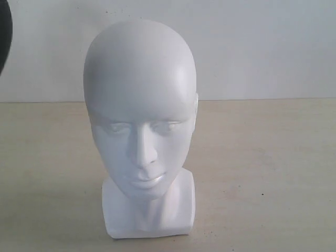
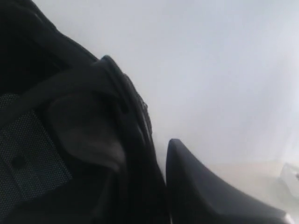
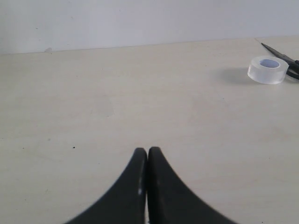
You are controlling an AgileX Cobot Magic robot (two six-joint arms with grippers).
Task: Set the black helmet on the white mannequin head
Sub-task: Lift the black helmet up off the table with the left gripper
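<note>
The white mannequin head (image 1: 140, 126) stands upright on its squarish base on the beige table, face toward the exterior camera, nothing on it. A sliver of the black helmet (image 1: 4, 37) shows at the top left edge of that view, up in the air. The left wrist view is filled by the black helmet (image 2: 70, 140), its padded lining and strap; my left gripper (image 2: 161, 177) is shut on the helmet's edge, with one finger (image 2: 201, 191) visible outside the rim. My right gripper (image 3: 147, 156) is shut and empty, low over the bare table.
A roll of clear tape (image 3: 267, 70) and black scissors (image 3: 285, 58) lie on the table far from my right gripper. A white wall (image 1: 252, 47) runs behind the table (image 1: 262, 173).
</note>
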